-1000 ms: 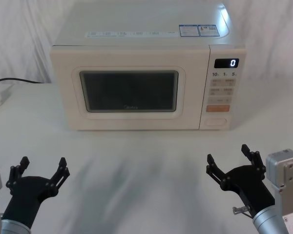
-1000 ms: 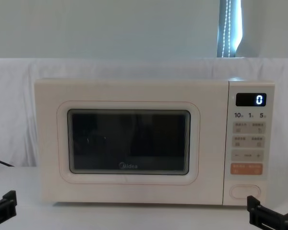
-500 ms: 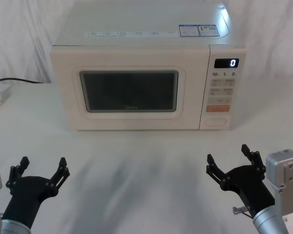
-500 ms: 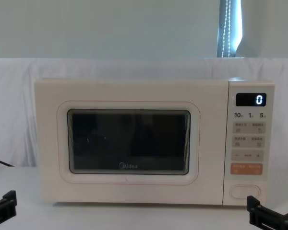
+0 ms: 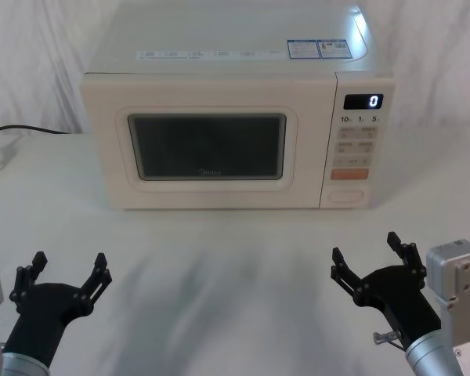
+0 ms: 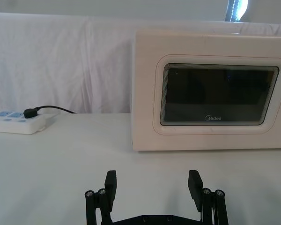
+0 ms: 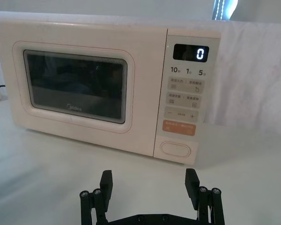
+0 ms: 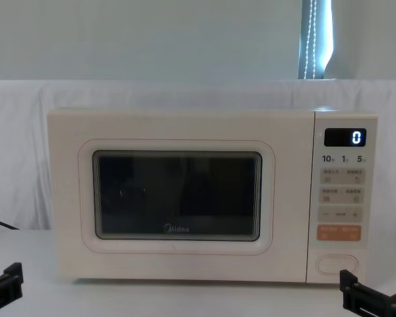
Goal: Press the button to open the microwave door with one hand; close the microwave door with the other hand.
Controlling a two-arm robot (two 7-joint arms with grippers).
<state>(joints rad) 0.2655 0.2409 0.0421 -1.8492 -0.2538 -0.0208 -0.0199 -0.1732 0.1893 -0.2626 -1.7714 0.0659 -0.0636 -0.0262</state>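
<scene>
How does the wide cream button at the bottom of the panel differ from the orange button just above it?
The wide cream button is pill-shaped with rounded ends; the orange button is rectangular. The cream button is plain, with a thin outline and no print; the orange button carries small print. The cream button matches the microwave body, while the orange one stands out. Both sit low on the panel, about equally wide, untouched.
</scene>
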